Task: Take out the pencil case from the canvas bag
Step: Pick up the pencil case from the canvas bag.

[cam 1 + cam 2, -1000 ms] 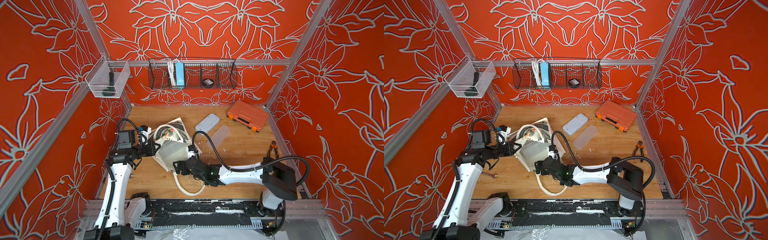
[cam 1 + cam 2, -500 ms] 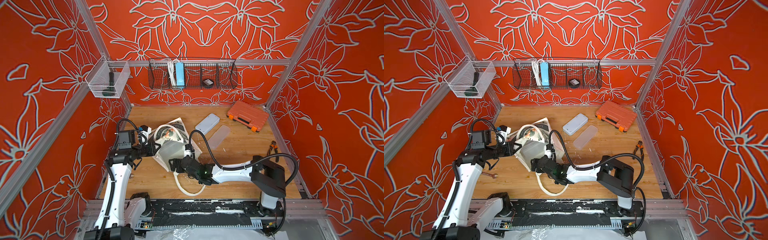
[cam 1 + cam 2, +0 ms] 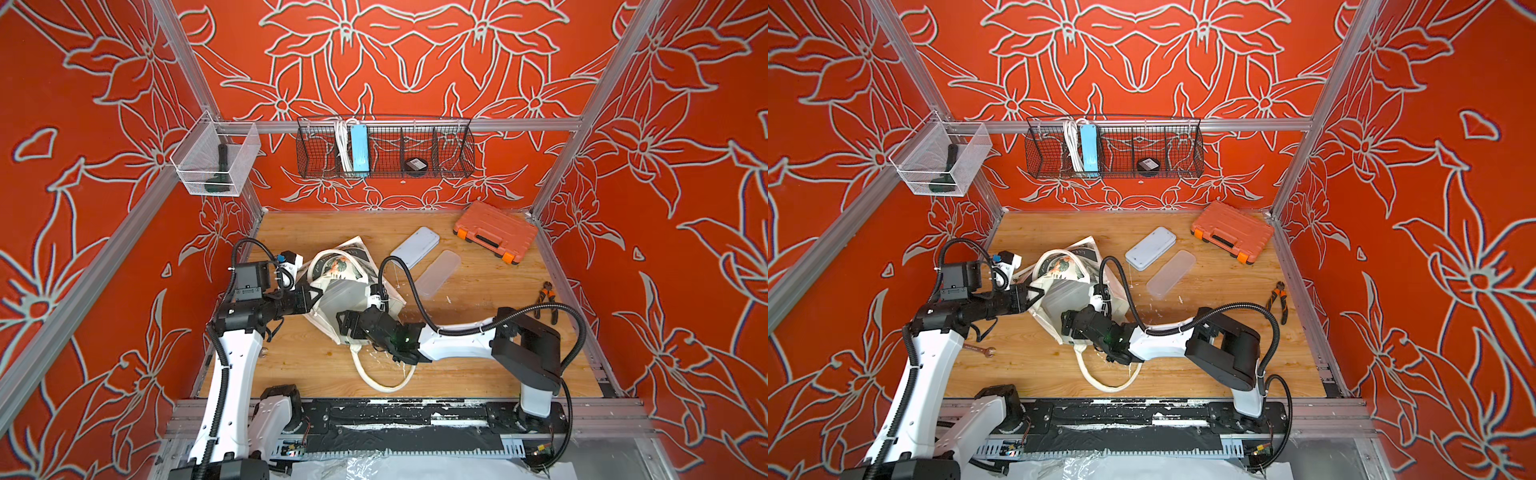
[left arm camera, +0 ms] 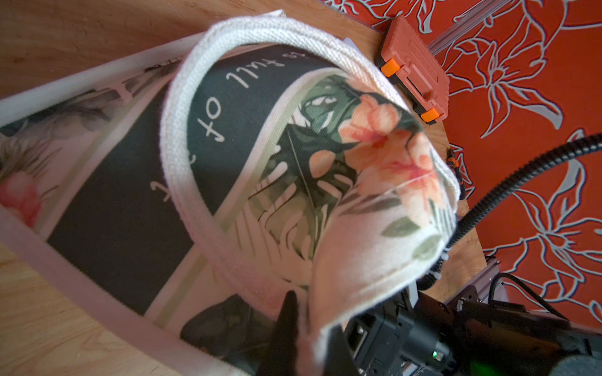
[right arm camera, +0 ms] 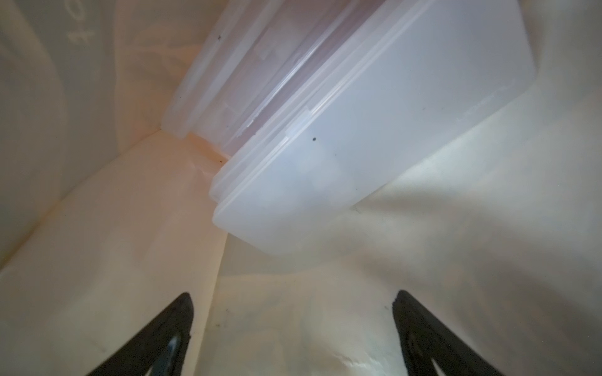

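Note:
The canvas bag (image 3: 332,270) (image 3: 1059,266) lies on the wooden table with its mouth facing the front. My left gripper (image 3: 318,296) (image 4: 309,325) is shut on the bag's rim and holds the mouth up. My right gripper (image 3: 343,328) (image 5: 293,294) is open inside the mouth, with only cloth between its fingers. A translucent white pencil case (image 5: 358,156) (image 3: 343,295) lies deeper in the bag, ahead of the fingertips and apart from them. A second translucent case (image 5: 247,65) lies against it. One white handle (image 3: 382,378) loops out over the table.
Two pale flat cases (image 3: 414,247) (image 3: 438,274) lie behind and to the right of the bag. An orange tool case (image 3: 494,237) sits at the back right, pliers (image 3: 546,297) by the right wall, a small wrench (image 3: 980,351) near the left arm. A wire basket (image 3: 384,151) hangs on the back wall.
My right gripper has moved left and deeper into the bag's mouth, and its jaws have spread wider. The left gripper has kept its hold on the rim.

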